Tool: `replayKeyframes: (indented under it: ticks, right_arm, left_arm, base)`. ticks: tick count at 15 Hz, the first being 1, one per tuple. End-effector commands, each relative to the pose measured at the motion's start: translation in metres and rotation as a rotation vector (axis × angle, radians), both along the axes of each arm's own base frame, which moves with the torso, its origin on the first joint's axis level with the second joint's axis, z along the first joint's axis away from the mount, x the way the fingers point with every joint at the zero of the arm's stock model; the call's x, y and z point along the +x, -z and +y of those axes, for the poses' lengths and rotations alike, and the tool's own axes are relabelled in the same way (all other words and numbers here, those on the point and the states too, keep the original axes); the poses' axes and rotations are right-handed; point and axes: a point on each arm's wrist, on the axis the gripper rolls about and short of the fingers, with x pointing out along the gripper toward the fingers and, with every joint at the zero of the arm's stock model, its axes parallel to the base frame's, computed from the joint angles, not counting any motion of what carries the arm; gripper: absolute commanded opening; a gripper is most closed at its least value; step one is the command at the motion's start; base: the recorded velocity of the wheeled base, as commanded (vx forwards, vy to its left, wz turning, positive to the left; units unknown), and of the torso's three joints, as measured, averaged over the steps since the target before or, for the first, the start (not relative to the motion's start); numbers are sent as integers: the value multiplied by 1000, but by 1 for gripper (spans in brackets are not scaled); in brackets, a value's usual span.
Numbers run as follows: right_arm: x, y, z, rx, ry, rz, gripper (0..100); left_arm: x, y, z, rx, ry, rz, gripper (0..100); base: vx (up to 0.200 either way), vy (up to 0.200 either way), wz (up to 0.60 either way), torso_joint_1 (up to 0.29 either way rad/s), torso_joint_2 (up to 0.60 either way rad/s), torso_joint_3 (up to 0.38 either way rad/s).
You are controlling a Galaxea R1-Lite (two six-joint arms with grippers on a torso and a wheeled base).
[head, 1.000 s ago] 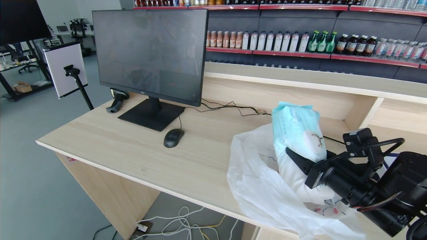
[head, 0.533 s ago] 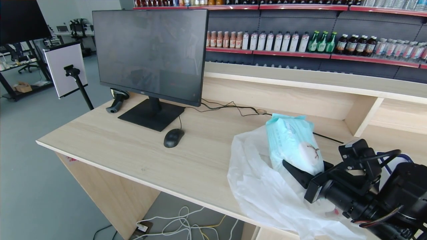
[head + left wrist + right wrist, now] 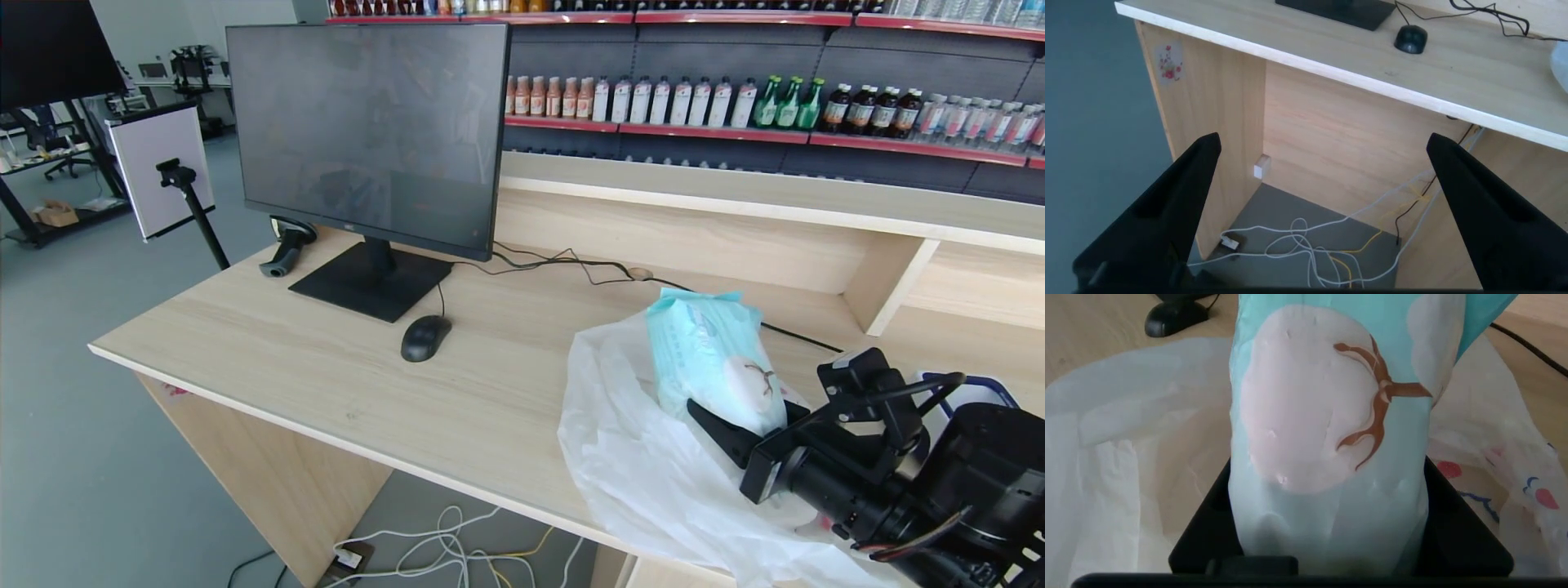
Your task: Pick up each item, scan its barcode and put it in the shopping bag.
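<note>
Over the shopping bag (image 3: pixel 645 482) on the bench (image 3: pixel 326 367), the right hand (image 3: pixel 743 408) grips the wipes pack (image 3: pixel 706 355) at the bag's mouth. Lower it deeper before letting go, or it may tip out.

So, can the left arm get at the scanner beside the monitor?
Perhaps, not at once: the open left gripper hangs off the front of the counter; the scanner lies uncovered near its far edge.

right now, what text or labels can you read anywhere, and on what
None can be read.
wipes pack: wrapper print too blurred
monitor: bezel logo too small
shelf bottles: labels too small
</note>
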Motion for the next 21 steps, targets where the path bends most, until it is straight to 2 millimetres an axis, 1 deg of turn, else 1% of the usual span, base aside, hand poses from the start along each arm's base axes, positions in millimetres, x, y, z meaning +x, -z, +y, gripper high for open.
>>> replayKeyframes:
  ticks: [1,3,6,7,10,12,17,18,21]
  right_arm:
    - [-1,8,0,-19,-1,38,0]
    - [-5,13,-2,-33,-1,66,0]
    - [1,17,1,-39,-4,74,0]
    - [3,16,6,-34,-14,67,0]
    - [5,18,10,-34,-28,68,0]
    - [4,17,8,-29,-20,69,0]
    - [6,18,9,-21,-22,77,0]
    - [6,18,9,-20,-22,78,100]
    - [6,17,9,-19,-22,73,100]
  left_arm:
    - [0,0,0,0,0,0,100]
    - [0,0,0,0,-2,1,100]
    - [0,0,0,0,0,1,100]
    - [0,0,0,0,0,1,100]
    - [0,0,0,0,0,0,100]
    - [0,0,0,0,0,1,100]
    - [0,0,0,0,0,1,100]
    - [0,0,0,0,0,1,100]
    - [0,0,0,0,0,0,100]
  base:
    - [0,0,0,0,0,0]
    - [0,0,0,0,0,0]
    - [0,0,0,0,0,0]
    - [0,0,0,0,0,0]
    - [0,0,0,0,0,0]
    - [0,0,0,0,0,0]
    - [0,0,0,0,0,0]
    - [0,0,0,0,0,0]
    - [0,0,0,0,0,0]
